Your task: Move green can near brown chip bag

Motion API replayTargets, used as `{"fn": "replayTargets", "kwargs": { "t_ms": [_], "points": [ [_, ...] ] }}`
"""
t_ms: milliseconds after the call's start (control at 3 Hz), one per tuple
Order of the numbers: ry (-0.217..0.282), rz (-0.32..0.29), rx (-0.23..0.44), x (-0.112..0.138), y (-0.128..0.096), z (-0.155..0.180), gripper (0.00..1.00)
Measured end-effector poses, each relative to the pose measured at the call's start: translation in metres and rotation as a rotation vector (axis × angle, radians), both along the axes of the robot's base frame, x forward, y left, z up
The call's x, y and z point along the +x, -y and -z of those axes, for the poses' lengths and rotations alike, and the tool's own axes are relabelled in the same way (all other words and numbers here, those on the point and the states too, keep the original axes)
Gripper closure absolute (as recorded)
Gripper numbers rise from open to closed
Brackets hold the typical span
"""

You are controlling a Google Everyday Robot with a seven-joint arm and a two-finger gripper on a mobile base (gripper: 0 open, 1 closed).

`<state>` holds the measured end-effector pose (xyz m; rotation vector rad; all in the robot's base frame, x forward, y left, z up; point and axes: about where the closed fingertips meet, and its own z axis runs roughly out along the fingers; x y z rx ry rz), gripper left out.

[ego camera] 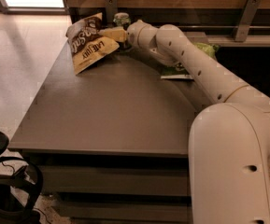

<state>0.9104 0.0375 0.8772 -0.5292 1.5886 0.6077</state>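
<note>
The green can point(121, 19) stands upright at the table's far edge, and only its silver top and upper green body show. The brown chip bag point(87, 42) lies tilted just left of it, dark brown above and tan-yellow below. My gripper point(112, 33) reaches in from the right, directly in front of the can and against the bag's right edge. It hides the can's lower part. It does not hold the can.
A flat green chip bag point(185, 65) lies at the right rear of the grey table point(111, 111), partly behind my white arm point(195, 64). A wooden wall with metal brackets point(243, 13) runs behind. Dark equipment point(3, 185) sits on the floor at lower left.
</note>
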Motion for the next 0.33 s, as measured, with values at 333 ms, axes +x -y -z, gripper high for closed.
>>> {"fn": "replayTargets", "kwargs": {
  "t_ms": [333],
  "points": [
    [0.0,0.0,0.0,0.0,0.0,0.0,0.0]
  ]
}}
